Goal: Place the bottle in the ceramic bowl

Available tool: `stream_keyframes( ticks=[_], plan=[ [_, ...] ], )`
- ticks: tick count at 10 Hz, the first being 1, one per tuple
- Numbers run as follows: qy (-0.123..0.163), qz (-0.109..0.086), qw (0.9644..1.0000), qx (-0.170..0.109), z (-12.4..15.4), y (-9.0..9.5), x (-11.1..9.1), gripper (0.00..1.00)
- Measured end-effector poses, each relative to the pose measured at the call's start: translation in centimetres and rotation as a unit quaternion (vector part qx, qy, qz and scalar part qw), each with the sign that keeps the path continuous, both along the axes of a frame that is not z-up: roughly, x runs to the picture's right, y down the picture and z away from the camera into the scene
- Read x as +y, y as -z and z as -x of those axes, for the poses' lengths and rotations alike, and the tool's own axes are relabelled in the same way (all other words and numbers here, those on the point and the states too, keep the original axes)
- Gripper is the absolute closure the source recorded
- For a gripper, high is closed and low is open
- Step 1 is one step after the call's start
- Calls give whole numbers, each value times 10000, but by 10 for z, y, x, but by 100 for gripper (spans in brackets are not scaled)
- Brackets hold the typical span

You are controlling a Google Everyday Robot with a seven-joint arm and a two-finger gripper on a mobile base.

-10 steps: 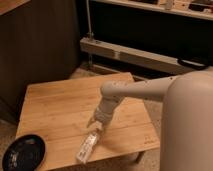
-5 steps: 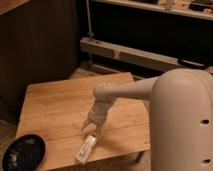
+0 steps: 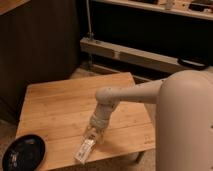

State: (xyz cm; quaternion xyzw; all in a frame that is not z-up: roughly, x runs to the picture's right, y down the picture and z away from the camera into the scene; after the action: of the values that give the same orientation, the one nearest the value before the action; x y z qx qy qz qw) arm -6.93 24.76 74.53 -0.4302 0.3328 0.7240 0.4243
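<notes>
The bottle [image 3: 85,149], small and clear with a pale label, lies on the wooden table [image 3: 60,107] close to its front edge. My gripper [image 3: 93,133] points down at the bottle's far end, its jaws open on either side of that end. Whether they touch the bottle I cannot tell. The ceramic bowl [image 3: 23,152], a shallow glossy black dish, sits at the table's front left corner, well to the left of the bottle and the gripper.
My arm [image 3: 130,95] reaches in from the right over the table, and my large pale body [image 3: 185,125] fills the right foreground. A dark cabinet [image 3: 40,45] and a low metal shelf rail [image 3: 130,52] stand behind the table.
The gripper has moved down and a little left onto the bottle's far end. The bottle and the bowl have stayed where they were.
</notes>
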Motion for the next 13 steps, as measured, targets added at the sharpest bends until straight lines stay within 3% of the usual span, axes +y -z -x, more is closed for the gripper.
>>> stream_keyframes(
  ticks=[6,7,13],
  plan=[
    [105,-16,9993,-369,28,-10,4,35],
    [146,-12,9990,-419,34,-13,5,40],
    [601,-10,9965,-588,51,-18,8,96]
  ],
)
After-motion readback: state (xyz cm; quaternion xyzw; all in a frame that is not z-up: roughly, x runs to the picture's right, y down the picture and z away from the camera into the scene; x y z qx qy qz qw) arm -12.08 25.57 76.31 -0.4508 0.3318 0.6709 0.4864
